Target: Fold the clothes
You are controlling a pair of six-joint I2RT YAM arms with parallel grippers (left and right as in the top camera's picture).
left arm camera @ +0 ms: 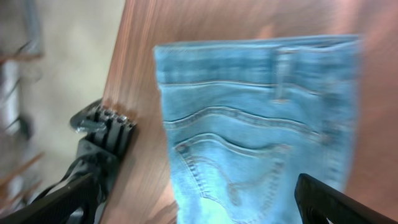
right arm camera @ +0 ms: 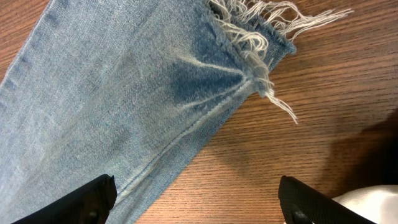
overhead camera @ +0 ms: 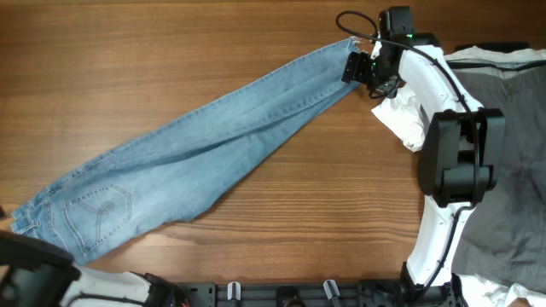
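The light blue jeans [overhead camera: 196, 153] lie folded lengthwise, diagonal across the table, waist at the lower left, frayed hems at the upper right. My right gripper [overhead camera: 357, 66] is open just above the hem end; the right wrist view shows the frayed hem [right arm camera: 261, 37] and the leg edge between its spread fingers [right arm camera: 199, 202], nothing held. My left gripper [left arm camera: 199, 208] is open above the waist and stitched back pocket [left arm camera: 242, 155] at the table's left edge; the view is blurred. In the overhead view the right arm and part of the left arm show.
A white cloth [overhead camera: 401, 119] lies crumpled by the right arm [overhead camera: 456, 145]. A dark grey garment [overhead camera: 512, 170] covers the right side of the table. The table's left edge and the floor [left arm camera: 62, 62] show in the left wrist view.
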